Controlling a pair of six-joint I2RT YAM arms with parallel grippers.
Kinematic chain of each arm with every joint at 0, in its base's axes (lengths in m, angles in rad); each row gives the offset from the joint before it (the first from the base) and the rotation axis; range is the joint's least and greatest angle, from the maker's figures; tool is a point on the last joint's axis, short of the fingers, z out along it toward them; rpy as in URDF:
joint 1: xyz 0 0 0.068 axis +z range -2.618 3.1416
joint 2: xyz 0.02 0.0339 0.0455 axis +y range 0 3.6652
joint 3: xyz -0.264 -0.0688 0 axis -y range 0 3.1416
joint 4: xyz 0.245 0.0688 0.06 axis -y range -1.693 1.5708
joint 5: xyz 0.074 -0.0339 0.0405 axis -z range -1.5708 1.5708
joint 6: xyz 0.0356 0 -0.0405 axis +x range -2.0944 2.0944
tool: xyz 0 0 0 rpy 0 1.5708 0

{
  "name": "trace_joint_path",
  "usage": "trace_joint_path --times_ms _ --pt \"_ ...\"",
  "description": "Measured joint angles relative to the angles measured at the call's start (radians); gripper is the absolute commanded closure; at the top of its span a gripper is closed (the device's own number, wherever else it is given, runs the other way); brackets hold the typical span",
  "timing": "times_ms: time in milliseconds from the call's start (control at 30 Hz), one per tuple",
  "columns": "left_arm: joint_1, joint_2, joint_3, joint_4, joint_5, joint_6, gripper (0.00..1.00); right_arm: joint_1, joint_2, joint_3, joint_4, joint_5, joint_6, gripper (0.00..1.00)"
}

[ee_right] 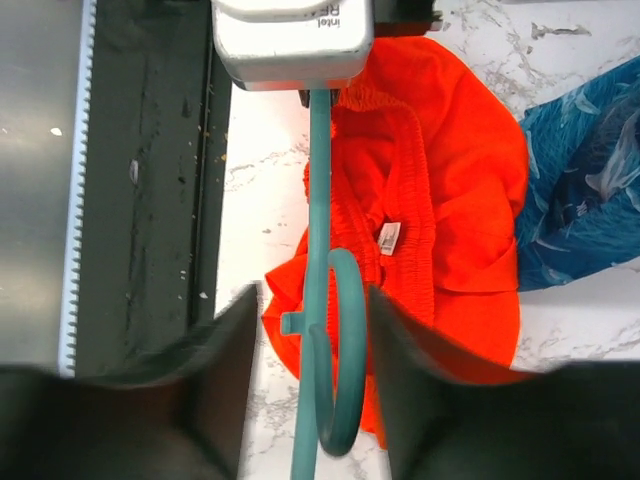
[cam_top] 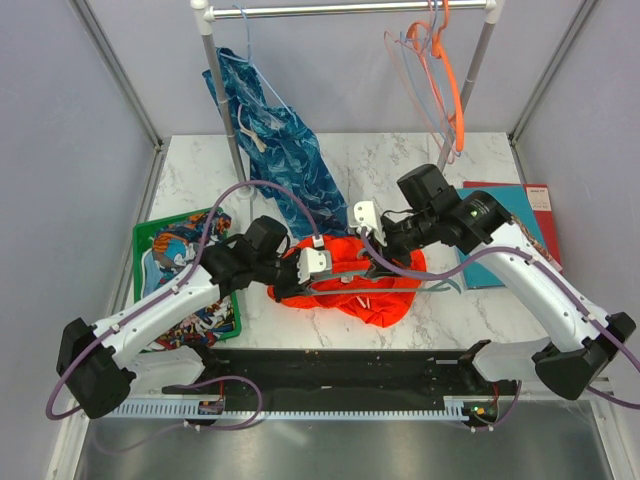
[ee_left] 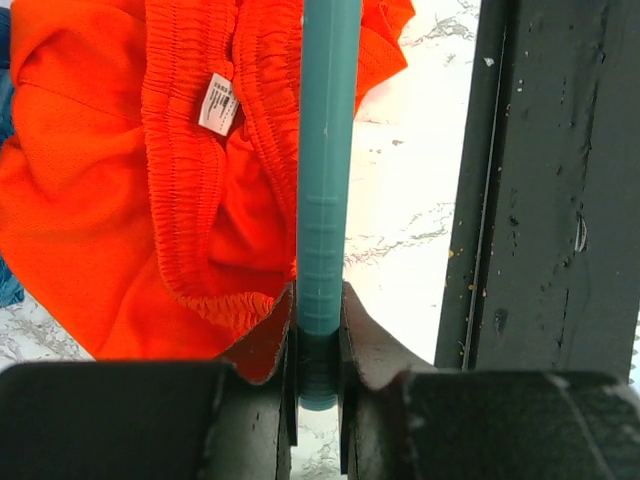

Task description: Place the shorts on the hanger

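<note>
When viewed from above, found the shorts (cam_top: 385,298) heaped on the marble table (cam_top: 200,170) at scene centre, just far of the black base plate (cam_top: 330,365). Noted crumpled orange-red fabric, elastic waistband bunched, white label (ee_left: 218,103) showing inside it.

Left gripper (ee_left: 320,305): closed down to a narrow gap, pinching one straight teal bar of the hanger (ee_left: 328,150) between both fingers. Through the left wrist camera, saw the bar running straight away from the jaws and passing over the waistband. Placed the bulk of the orange cloth on the far side of the bar; touching it or just under it, cannot tell.

Right gripper (ee_right: 312,300): partly open, gripping nothing. Found the hanger's hook (ee_right: 345,350) sitting between the two fingers (ee_right: 215,390), with a gap visible on either side. Placed the shorts just far of that hook, below the fingers.

From above, saw both grippers meeting over the heap, left one from the left, right one from the far right.

Also logged: blue patterned garment (cam_top: 275,140) on the far rail (cam_top: 350,8), orange hanger (cam_top: 457,95) at the rail's right end, comic-print cloth (cam_top: 180,265) in a green tray (cam_top: 170,221) at left, flat teal and red sheets (cam_top: 520,215) at right.
</note>
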Motion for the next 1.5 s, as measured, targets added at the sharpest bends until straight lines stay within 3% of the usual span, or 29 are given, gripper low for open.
trace_joint_path --times_ms 33,67,100,133,233,533,800,1067,1100,1133,1333,1433,1500 --pt "0.000 0.000 0.002 0.000 0.000 0.000 0.98 0.008 0.007 0.000 0.000 0.007 -0.002 0.76" --pt "0.000 0.000 0.004 0.000 0.000 0.000 0.98 0.013 0.014 0.000 0.000 0.014 0.005 0.99" --pt "0.000 0.000 0.005 0.000 0.000 0.000 0.96 0.016 0.021 0.000 0.001 0.028 0.010 1.00" --pt "0.000 0.000 0.005 -0.001 -0.001 0.000 0.81 0.016 0.024 0.000 0.001 0.037 0.011 1.00" --pt "0.000 -0.001 0.005 0.003 -0.006 -0.011 0.51 0.016 0.026 0.000 0.006 0.063 0.017 1.00" --pt "0.148 -0.049 -0.032 0.013 0.007 -0.075 0.40 0.019 -0.087 -0.003 -0.037 0.204 -0.011 1.00" --pt "0.137 -0.027 -0.073 0.018 0.009 -0.016 0.33 0.019 -0.078 -0.018 -0.058 0.279 -0.027 1.00" --pt "0.072 0.070 -0.080 0.036 -0.026 0.083 0.38 0.019 -0.040 -0.044 -0.056 0.284 -0.043 1.00" --pt "0.068 0.081 -0.080 0.036 -0.029 0.090 0.42 0.019 -0.037 -0.048 -0.056 0.283 -0.045 1.00" --pt "0.063 0.093 -0.080 0.038 -0.036 0.097 0.53 0.019 -0.032 -0.051 -0.055 0.278 -0.048 1.00" --pt "0.050 0.139 -0.082 0.057 -0.080 0.116 0.85 0.019 0.012 -0.064 -0.034 0.249 -0.066 1.00" --pt "0.050 0.125 -0.084 0.060 -0.080 0.119 0.98 0.019 0.035 -0.067 -0.011 0.231 -0.072 1.00" --pt "0.050 0.098 -0.088 0.060 -0.077 0.120 0.98 0.019 0.046 -0.067 0.000 0.220 -0.076 1.00"
